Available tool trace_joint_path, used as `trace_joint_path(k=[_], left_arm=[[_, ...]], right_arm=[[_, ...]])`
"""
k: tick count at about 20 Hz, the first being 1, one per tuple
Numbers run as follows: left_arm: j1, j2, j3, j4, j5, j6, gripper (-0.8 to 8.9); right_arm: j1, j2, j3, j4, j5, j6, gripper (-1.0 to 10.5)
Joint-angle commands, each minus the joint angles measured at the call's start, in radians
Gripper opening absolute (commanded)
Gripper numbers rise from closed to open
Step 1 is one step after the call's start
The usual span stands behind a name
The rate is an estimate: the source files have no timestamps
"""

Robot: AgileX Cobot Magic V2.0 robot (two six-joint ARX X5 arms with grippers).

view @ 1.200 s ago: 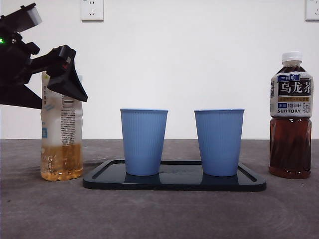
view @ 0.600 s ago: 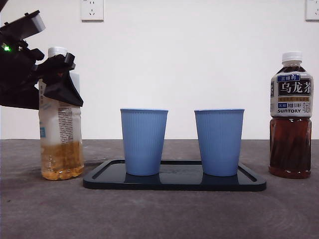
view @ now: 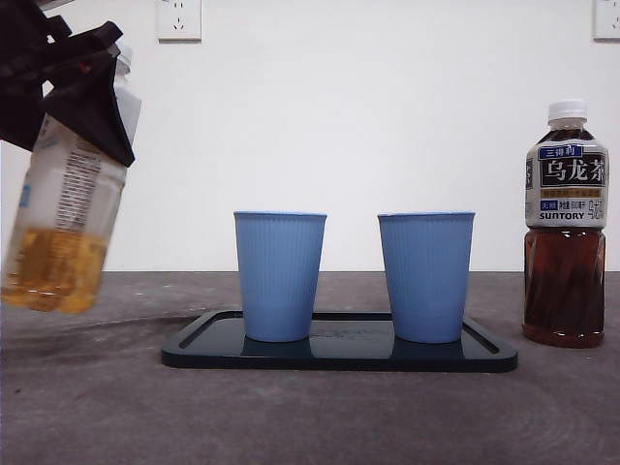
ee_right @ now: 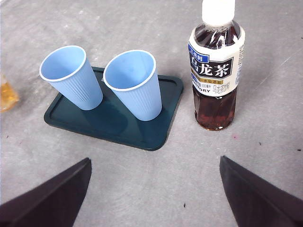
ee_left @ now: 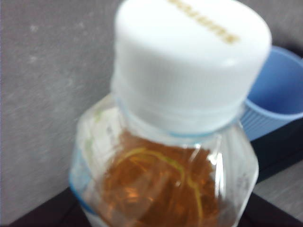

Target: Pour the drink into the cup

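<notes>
- The left claw [view: 82, 92] grips the juice bottle [view: 63, 203] near its neck, holding it tilted in the air, clear of the table [view: 310, 407].
- The right claw [ee_right: 154, 194] waits high with its jaws spread, holding nothing.
- The tray [view: 339, 354] carries two empty blue cups; the left cup [view: 279, 276] is nearer the bottle.
- The carry is in hand; pouring is not yet begun.
- The white cap [ee_left: 191, 56] is still on.
</notes>
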Motion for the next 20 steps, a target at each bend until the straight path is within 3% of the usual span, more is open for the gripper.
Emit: trace_joint_path(k=[1,10,15,18,20], left_arm=[[-0.038,0.027,0.086,-0.046,-0.091,0.083,1.83],[-0.223,0.32,0.446,-0.424,-0.594,0.235,1.82],[-0.302,0.457,0.533,-0.441,-0.737,0.349,1.82],[-0.356,0.534,0.534,-0.441,-0.905,0.438,1.83],[-0.382,0.576,0.534,-0.431,-0.941,0.47,1.82]], right_arm=[[0.004,0.003,0.015,0.01,0.0,0.011,4.3],[0.004,0.003,0.015,0.024,0.0,0.011,4.3],[0.004,0.003,0.015,0.043,0.001,0.011,4.3],[0.004,0.003,0.015,0.043,0.001,0.01,4.3],[0.004,0.003,0.015,0.043,0.0,0.011,4.3]])
